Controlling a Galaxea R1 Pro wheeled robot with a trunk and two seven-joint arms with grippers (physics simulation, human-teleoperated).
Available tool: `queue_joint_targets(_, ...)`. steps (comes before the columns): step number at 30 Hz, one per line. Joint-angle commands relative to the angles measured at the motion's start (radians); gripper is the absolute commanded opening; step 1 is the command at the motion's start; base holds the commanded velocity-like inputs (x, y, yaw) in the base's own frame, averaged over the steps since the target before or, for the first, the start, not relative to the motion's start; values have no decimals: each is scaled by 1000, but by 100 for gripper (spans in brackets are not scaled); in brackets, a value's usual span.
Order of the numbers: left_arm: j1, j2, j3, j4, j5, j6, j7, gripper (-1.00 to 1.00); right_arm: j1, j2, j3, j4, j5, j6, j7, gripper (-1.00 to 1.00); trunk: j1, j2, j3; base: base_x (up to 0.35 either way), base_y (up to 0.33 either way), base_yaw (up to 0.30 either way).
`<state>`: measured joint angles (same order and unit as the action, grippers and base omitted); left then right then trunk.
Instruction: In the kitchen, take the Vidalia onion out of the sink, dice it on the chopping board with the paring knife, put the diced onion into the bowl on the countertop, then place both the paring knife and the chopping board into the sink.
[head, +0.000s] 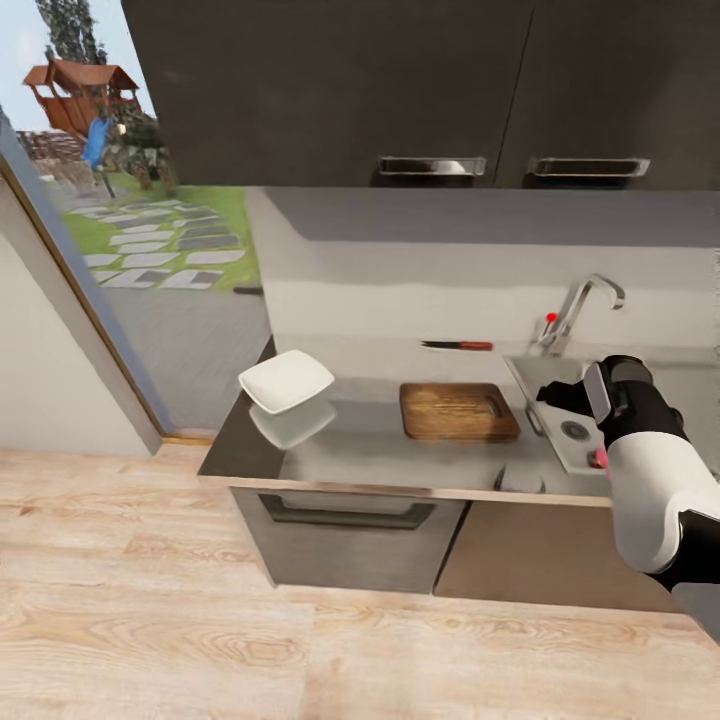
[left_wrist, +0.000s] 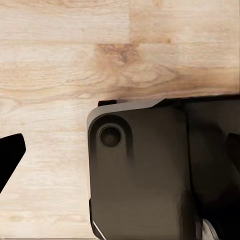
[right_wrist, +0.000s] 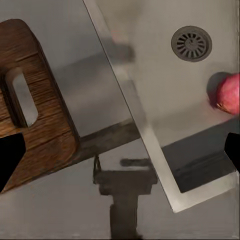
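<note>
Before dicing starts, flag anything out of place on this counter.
The white bowl sits at the countertop's far left corner, overhanging the edge. The chopping board and paring knife lie flat, nothing spilled.

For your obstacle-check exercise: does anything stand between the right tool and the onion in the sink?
Nothing visible does. In the right wrist view the reddish onion lies on the bare floor of the sink, beside the drain. The right tool hangs over the sink's left rim, with open space below it. The chopping board lies off to the side on the countertop.

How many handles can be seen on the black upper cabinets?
2. One metal handle is above the chopping board; the other handle is above the sink. More may lie outside the picture.
</note>
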<state>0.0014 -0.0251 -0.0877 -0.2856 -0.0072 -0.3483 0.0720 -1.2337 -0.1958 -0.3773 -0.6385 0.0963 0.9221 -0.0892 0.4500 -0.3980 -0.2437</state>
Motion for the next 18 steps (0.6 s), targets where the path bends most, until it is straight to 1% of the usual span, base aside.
queue_joint_targets(1,0,1,-7,-1,-1,-1,8,100,-1,1,-3,0,9,4,5,100,0,-2,-2,-318,0,0)
queue_joint_targets(13,0,1,-7,-1,-1,-1,7,100,0,2,-3,8,11,2,5,100,0,-2,-2,-319,0,0)
queue_joint_targets(18,0,1,-7,0,0,-1,7,100,0,1,-5,36,12,-9,5,100,0,-2,-2,-321,0,0)
